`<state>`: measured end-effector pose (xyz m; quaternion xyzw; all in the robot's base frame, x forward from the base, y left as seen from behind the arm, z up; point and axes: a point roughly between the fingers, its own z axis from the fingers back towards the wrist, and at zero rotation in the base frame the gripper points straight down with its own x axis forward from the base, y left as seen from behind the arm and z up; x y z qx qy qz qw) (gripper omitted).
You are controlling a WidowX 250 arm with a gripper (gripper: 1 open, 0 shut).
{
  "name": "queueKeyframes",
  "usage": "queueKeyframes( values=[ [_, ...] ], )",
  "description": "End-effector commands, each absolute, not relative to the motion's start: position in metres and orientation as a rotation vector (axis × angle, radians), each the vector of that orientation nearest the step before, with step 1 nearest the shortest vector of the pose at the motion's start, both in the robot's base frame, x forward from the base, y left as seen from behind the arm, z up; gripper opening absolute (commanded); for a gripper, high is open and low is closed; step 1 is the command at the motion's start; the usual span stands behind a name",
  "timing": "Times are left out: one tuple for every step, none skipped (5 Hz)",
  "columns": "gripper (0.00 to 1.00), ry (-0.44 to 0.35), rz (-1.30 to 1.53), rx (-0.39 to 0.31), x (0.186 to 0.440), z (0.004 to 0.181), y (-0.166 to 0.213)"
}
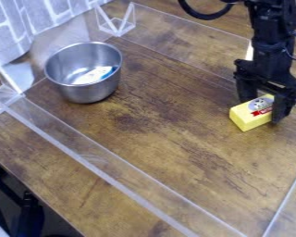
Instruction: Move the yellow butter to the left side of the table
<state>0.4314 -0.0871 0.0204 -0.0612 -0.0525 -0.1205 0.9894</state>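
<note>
Yellow butter [251,115] lies flat near the right edge of the table [163,139], white label up. Gripper [268,105] points straight down over its far right end, jaws spread wide, gripping nothing (contact with the block unclear). Steel bowl [82,71] sits well apart near the far left corner. Clear acrylic wall [114,167] runs along the near edge.

We note clear acrylic walls [107,176] edging the work surface, one running diagonally across the foreground. At upper left hangs a white, grid-patterned cloth [27,23]. Beyond the near edge, lower left, the surroundings are dark and indistinct. Lighting is even and diffuse.
</note>
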Motion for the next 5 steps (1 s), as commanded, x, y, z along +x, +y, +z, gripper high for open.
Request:
queueKeyframes(
  values=[
    [0.0, -0.073, -0.224, -0.117, 0.432, 0.007, -0.077],
    [0.0, -0.086, -0.225, -0.102, 0.432, 0.021, -0.071],
    [0.0, -0.096, -0.226, -0.085, 0.432, 0.034, -0.065],
    [0.0, -0.112, -0.225, -0.066, 0.431, 0.051, -0.059],
    [0.0, -0.118, -0.226, -0.054, 0.431, 0.06, -0.054]
  ],
)
